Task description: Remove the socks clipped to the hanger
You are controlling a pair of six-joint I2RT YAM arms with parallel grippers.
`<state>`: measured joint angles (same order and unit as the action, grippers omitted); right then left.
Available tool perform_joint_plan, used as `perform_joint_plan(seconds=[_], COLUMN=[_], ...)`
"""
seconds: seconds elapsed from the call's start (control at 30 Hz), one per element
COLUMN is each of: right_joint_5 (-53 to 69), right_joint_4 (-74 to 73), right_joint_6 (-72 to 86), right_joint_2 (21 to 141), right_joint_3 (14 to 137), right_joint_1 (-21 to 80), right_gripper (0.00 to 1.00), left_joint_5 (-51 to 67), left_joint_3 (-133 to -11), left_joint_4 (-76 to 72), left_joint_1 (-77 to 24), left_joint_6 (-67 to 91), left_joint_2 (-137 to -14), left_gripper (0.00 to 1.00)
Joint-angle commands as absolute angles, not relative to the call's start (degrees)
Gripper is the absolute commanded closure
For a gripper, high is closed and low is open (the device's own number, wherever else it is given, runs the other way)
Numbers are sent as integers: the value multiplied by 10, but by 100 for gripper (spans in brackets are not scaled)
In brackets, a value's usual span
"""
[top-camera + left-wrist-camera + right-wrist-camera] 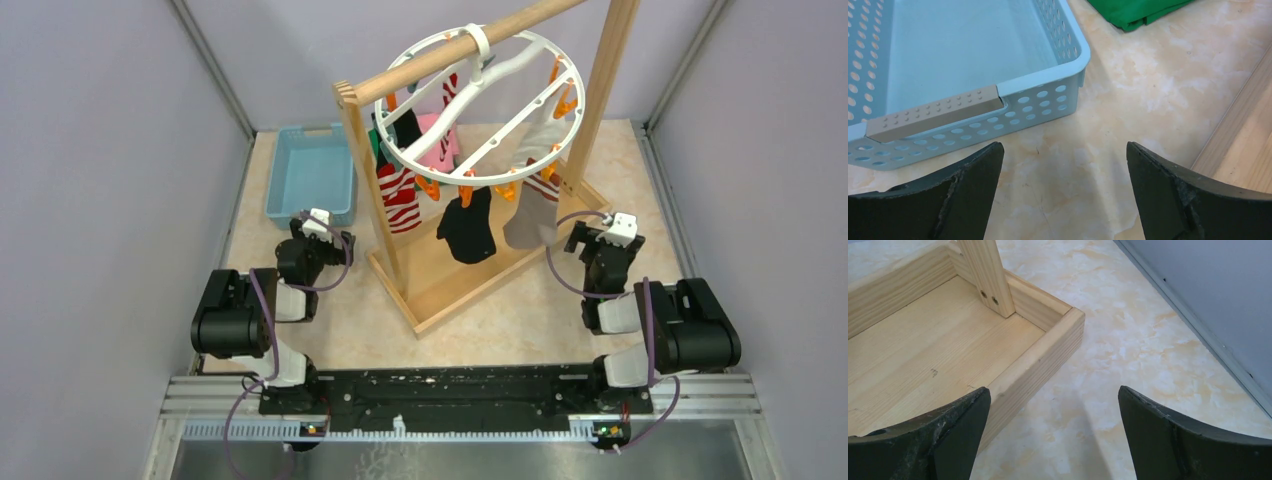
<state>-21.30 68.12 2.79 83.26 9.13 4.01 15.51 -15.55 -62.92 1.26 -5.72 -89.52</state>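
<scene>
One blue basket (1043,102), bare-floored, left of the hanger (468,100); at least five socks (467,230) clipped under it; left gripper (1063,195), right gripper (1053,435) gape, holding nothing

**Round white plastic ring hanger (467,98), tilted, with socks clipped under its rim**

It hangs by its top hook, raised beyond and between the left pincer (1063,150) and the right pincer (1053,390), touching neither. Orange clips (466,190) hold a black sock (468,232) and a grey sock (528,225) towards the right pincer. A red-and-white striped sock (400,198) and a pink sock (441,143) hang towards the left pincer.
</scene>
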Motion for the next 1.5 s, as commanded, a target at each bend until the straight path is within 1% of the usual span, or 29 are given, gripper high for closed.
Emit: perform_joint_plan(seconds=[0.0, 0.07, 0.13, 0.23, 0.3, 0.33, 0.37, 0.43, 0.5, 0.6, 0.63, 0.7, 0.77, 0.83, 0.93, 1.03, 1.13, 1.2, 1.33, 1.47], right_joint_5=[-207, -210, -217, -232, -238, -230, -212, -162, -138, -162, -141, -64, -34, -80, -188, -273, -313, -337, -363, -343], right_joint_4=[711, 717, 679, 544, 454, 417, 379, 333, 271, 157, 132, 148, 129, 56, -21, -87, -135, -144, -120, -75], right_joint_6=[32, 31, 27, 19, 45, 74, 97, 148, 234, 435, 471, 460, 452, 446, 429, 449, 494, 522, 550, 566], right_joint_2=[834, 831, 803, 734, 681, 657, 639, 609, 587, 563, 555, 538, 523, 507, 473, 462, 476, 490, 531, 584], right_joint_3=[99, 96, 102, 143, 166, 175, 182, 197, 218, 246, 251, 242, 248, 267, 274, 281, 285, 283, 282, 282], right_joint_1=[40, 41, 46, 68, 80, 80, 80, 80, 80, 76, 70, 62, 74, 114, 216, 315, 395, 454, 546, 583], right_gripper=[1, 1, 1, 1, 1, 1, 1, 1, 1, 1, 1, 1, 1, 1, 1, 1, 1, 2, 3, 4], left_joint_5=[158, 159, 158, 153, 153, 177, 183, 181, 206, 306, 339, 348, 342, 347, 339, 289, 232, 212, 165, 112], left_joint_3=[-160, -161, -161, -155, -143, -151, -176, -275, -355, -417, -436, -480, -526, -556, -606, -679, -770, -806, -821, -824], left_joint_4=[-662, -662, -661, -672, -688, -651, -565, -367, -210, -102, -75, -23, 34, 47, 77, 127, 193, 219, 211, 191], left_joint_1=[13, 13, 13, 13, 21, 33, 39, 43, 62, 127, 144, 162, 164, 164, 161, 163, 168, 174, 177, 178], left_joint_6=[-58, -58, -58, -53, -37, -33, -33, -50, -54, -21, -12, -6, -15, -27, -41, -24, -9, -6, -9, -8], left_joint_2=[-896, -896, -897, -892, -870, -847, -817, -776, -762, -751, -749, -752, -767, -793, -845, -912, -973, -1006, -1023, -1037], left_gripper=[1, 1, 1, 1, 1, 1, 1, 1, 1, 1, 1, 1, 1, 1, 1, 1, 1, 1, 1, 1])
